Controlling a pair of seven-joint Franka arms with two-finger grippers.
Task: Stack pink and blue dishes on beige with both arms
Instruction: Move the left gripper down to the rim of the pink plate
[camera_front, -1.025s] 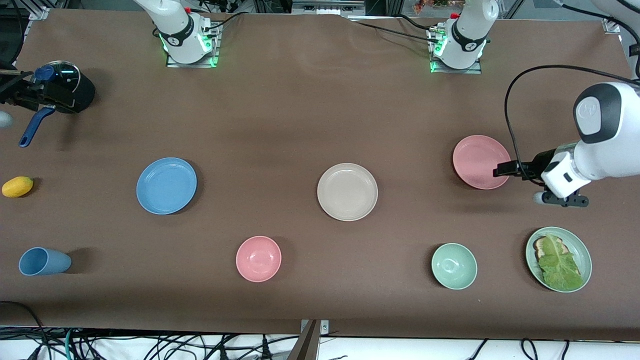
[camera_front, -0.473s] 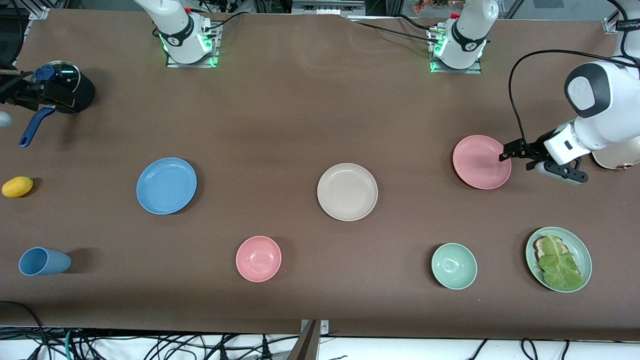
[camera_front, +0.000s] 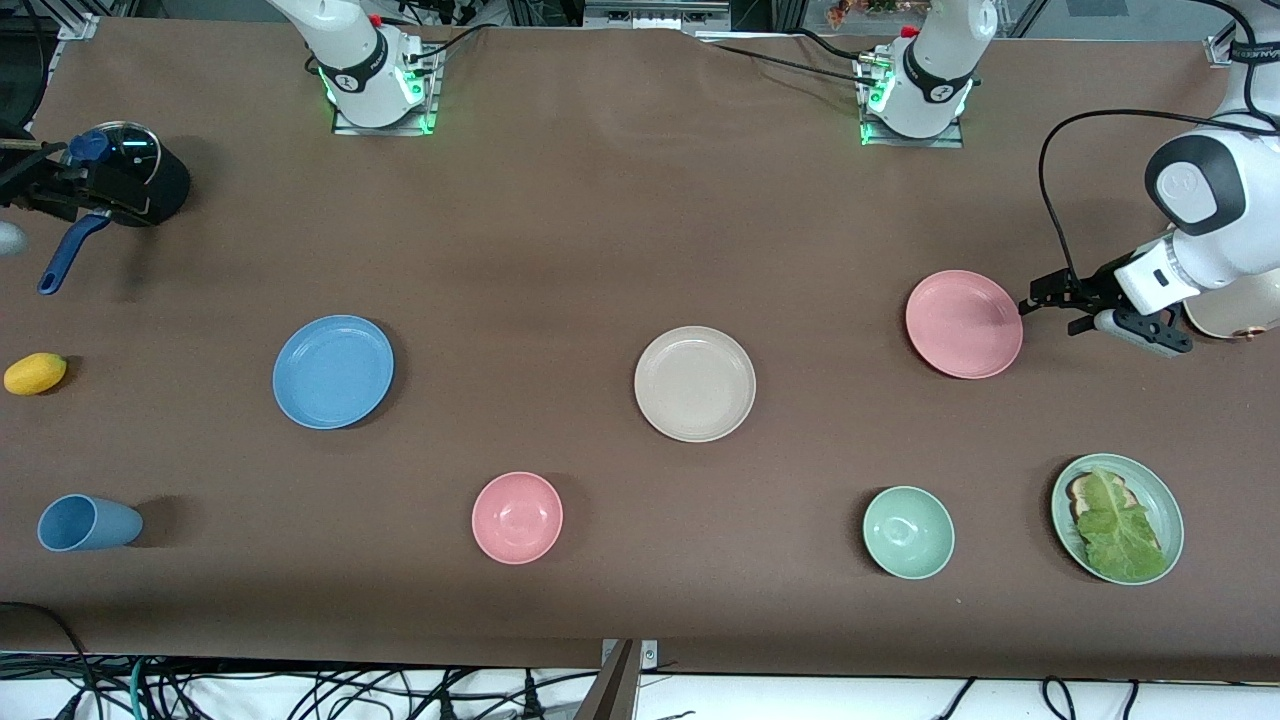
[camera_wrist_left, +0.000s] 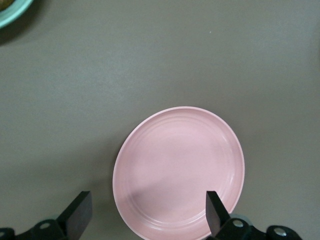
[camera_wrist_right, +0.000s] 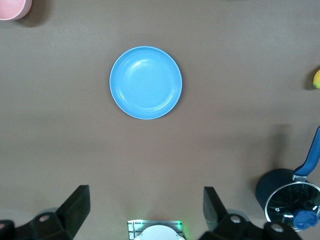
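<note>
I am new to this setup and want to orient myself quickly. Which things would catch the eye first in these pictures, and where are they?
Three equal flat plates lie apart across the middle of the brown table: the blue plate toward the right arm's end, the beige plate in the centre, the pink plate toward the left arm's end. The left gripper hangs open at the pink plate's edge, holding nothing. The right gripper, also open, is high over its end of the table.

Pink plate (camera_front: 964, 324), beige plate (camera_front: 694, 383), blue plate (camera_front: 333, 371), apart

Near the front edge: blue cup (camera_front: 88, 523) lying sideways, pink bowl (camera_front: 517, 517), green bowl (camera_front: 908, 532), green plate (camera_front: 1163, 496) holding lettuce-topped toast (camera_front: 1112, 522). Farther back: lemon (camera_front: 35, 373), lidded dark saucepan (camera_front: 125, 185).
</note>
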